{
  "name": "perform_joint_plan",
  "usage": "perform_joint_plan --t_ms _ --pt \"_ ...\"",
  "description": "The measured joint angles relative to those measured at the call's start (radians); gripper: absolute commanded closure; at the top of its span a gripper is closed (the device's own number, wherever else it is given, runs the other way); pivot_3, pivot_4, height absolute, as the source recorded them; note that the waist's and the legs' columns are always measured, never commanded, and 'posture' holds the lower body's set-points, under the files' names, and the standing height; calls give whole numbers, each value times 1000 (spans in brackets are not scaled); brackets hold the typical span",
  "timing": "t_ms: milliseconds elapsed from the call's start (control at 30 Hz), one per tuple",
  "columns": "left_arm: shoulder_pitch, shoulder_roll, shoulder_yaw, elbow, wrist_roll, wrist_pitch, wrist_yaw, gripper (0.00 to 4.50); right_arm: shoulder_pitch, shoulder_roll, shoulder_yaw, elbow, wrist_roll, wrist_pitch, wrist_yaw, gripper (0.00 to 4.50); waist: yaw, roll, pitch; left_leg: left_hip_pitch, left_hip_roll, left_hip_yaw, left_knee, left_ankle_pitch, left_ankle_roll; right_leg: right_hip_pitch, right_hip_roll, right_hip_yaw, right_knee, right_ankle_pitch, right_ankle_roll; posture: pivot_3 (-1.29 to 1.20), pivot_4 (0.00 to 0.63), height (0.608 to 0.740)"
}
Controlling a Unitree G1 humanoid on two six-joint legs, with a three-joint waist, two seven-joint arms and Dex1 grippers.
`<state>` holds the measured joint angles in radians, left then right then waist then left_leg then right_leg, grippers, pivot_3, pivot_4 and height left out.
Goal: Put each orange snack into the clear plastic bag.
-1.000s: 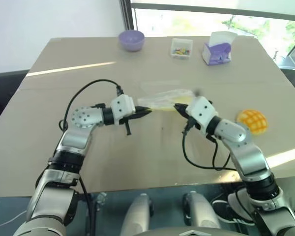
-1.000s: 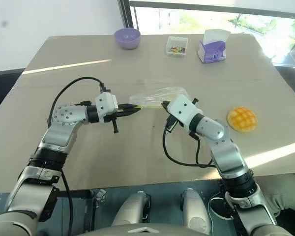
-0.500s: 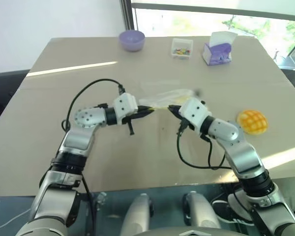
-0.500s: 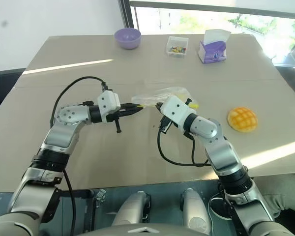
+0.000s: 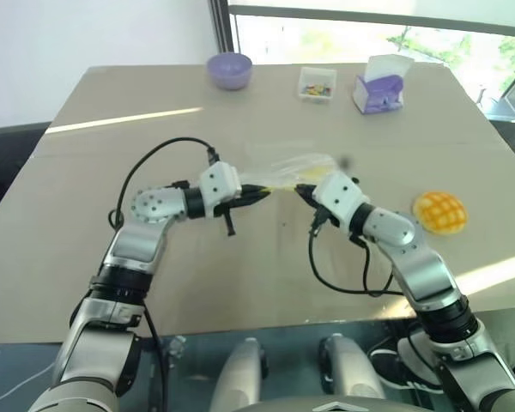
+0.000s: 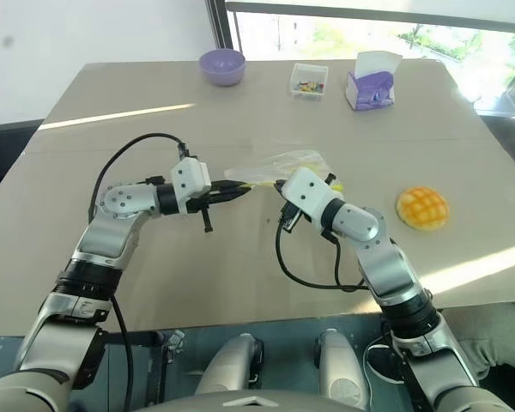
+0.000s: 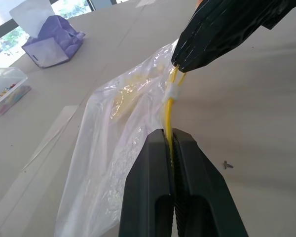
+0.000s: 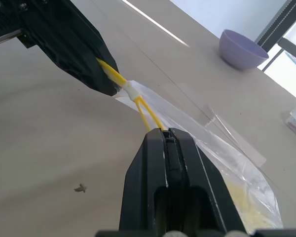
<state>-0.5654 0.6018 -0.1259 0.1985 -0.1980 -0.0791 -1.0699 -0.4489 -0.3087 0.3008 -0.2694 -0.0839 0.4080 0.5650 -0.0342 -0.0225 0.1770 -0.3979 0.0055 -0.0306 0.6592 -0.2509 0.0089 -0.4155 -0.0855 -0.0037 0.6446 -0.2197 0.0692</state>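
The clear plastic bag (image 5: 297,166) lies crinkled at mid-table, its yellow seal strip (image 7: 169,101) lifted toward me. My left gripper (image 5: 259,190) is shut on one end of that strip, and the left wrist view shows the strip pinched between its fingertips (image 7: 158,143). My right gripper (image 5: 301,190) is shut on the strip's other end, a short way from the left one, also seen in the right wrist view (image 8: 165,132). The strip splits into two strands between them. One orange snack (image 5: 439,211), a domed bun with a grid top, sits on the table to the right of my right arm.
At the table's far edge stand a purple bowl (image 5: 230,69), a small clear box of colourful bits (image 5: 317,83) and a purple-and-white tissue box (image 5: 379,89). Black cables loop beside both wrists.
My right wrist has edged slightly left, toward the left gripper. Both grippers keep their hold on the seal strip. The snack has not moved.
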Motion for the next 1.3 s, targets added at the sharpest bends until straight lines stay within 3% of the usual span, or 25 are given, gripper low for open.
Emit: perform_joint_plan --t_ms 567,767,933,1300 --pt "23 0 0 -59 -41 28 -40 4500 -12 46 -10 84 -38 6 -112 4469 -1 0 0 0 0 0 0 0 0 0 0 0 0 0 0 0 150 737" --pt "30 -9 1 -59 -41 28 -38 4500 -6 164 -103 73 124 179 -101 4469 -1 0 0 0 0 0 0 0 0 0 0 0 0 0 0 0 150 737" --pt "31 -12 1 -59 -41 28 -38 4500 -6 178 -127 67 182 261 -102 4469 1 0 0 0 0 0 0 0 0 0 0 0 0 0 0 0 150 737" --pt "54 -18 1 -59 -44 28 -61 4500 -5 318 -329 35 468 446 -145 4469 -1 0 0 0 0 0 0 0 0 0 0 0 1 0 0 0 150 737"
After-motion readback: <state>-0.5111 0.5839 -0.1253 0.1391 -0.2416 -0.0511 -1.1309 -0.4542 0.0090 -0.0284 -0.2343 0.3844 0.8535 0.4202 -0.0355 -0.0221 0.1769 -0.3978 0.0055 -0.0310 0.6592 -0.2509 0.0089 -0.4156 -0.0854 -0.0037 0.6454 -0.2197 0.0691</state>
